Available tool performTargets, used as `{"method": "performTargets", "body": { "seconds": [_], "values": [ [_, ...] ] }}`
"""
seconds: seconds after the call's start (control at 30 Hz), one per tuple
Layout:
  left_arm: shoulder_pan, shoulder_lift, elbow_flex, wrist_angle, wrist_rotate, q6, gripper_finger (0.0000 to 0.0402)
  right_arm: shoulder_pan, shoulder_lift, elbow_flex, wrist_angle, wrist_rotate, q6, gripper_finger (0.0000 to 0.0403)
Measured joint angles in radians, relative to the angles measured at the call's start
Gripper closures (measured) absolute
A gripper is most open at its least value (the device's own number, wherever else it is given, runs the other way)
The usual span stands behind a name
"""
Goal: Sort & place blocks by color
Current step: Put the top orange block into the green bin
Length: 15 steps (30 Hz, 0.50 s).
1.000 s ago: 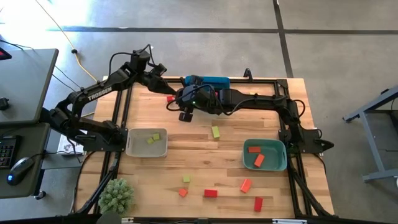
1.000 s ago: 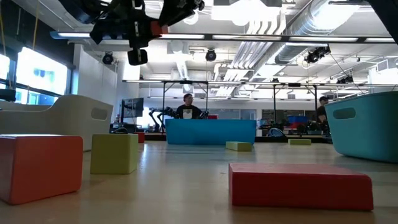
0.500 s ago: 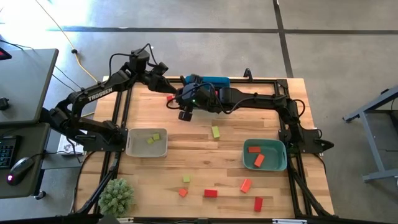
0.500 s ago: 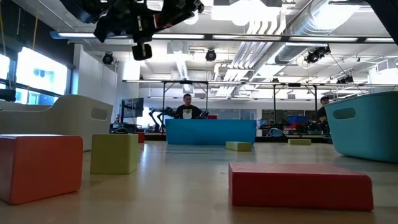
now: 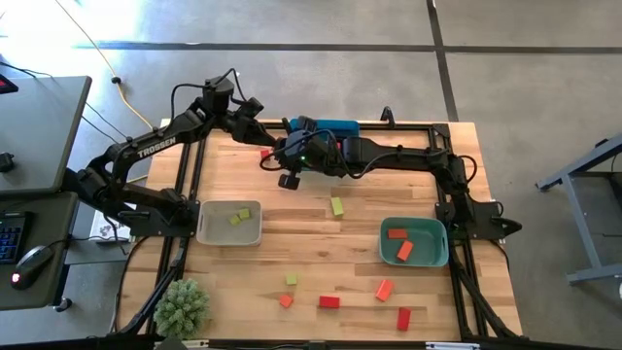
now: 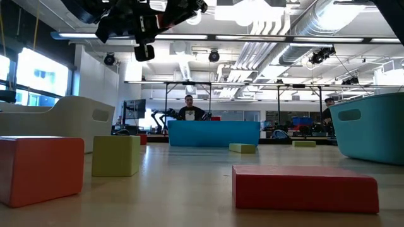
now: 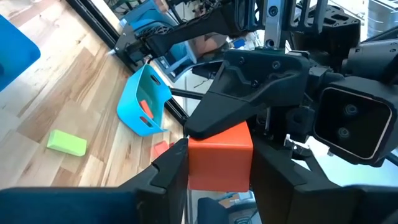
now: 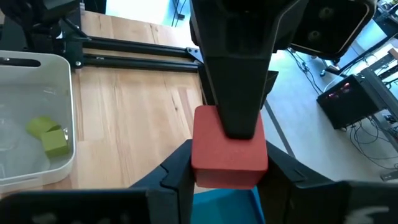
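An orange-red block (image 5: 265, 154) hangs in the air over the table's far left part, with both grippers shut on it. My left gripper (image 5: 259, 146) comes at it from the far left, my right gripper (image 5: 276, 157) from the right. A beige tray (image 5: 206, 231) at the left holds two yellow-green blocks (image 5: 239, 216). A teal tray (image 5: 435, 255) at the right holds two orange-red blocks (image 5: 400, 243). More blocks, red (image 5: 329, 301) and yellow-green (image 5: 336, 206), lie flat on the tabletop. My left gripper pinches the block's two opposite side faces (image 7: 198, 163) between its two fingers (image 7: 169, 169). The block is upright and lifted clear of the table. My right gripper pinches the other pair of side faces (image 8: 205, 157) between its fingers (image 8: 175, 167), slanting down from the table's right. One left finger (image 8: 236, 93) lies on the face turned toward the right wrist camera.
A blue tray (image 5: 338, 126) stands at the far edge behind the grippers. A fuzzy green plant ball (image 5: 182, 306) sits at the near left corner. Loose blocks (image 5: 385, 290) are scattered along the near edge. People show in the room beyond the table in the low view.
In the low view a camera housing hanging below the joined grippers has risen a little and gone slightly right. The block stays aloft in the same place.
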Motion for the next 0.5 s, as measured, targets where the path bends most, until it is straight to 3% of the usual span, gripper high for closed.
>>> {"method": "performTargets", "body": {
  "seconds": [0.3, 0.5],
  "values": [
    [-0.002, 0.000, 0.000, 0.000, -0.019, 0.085, 0.0220, 0.000, 0.000, 0.000, -0.044, -0.008, 0.110, 0.0296],
    [-0.002, -0.001, 0.000, 0.003, -0.050, 0.132, 0.0193, 0.012, 0.000, -0.001, -0.214, -0.011, 0.302, 0.0296]
  ]
}}
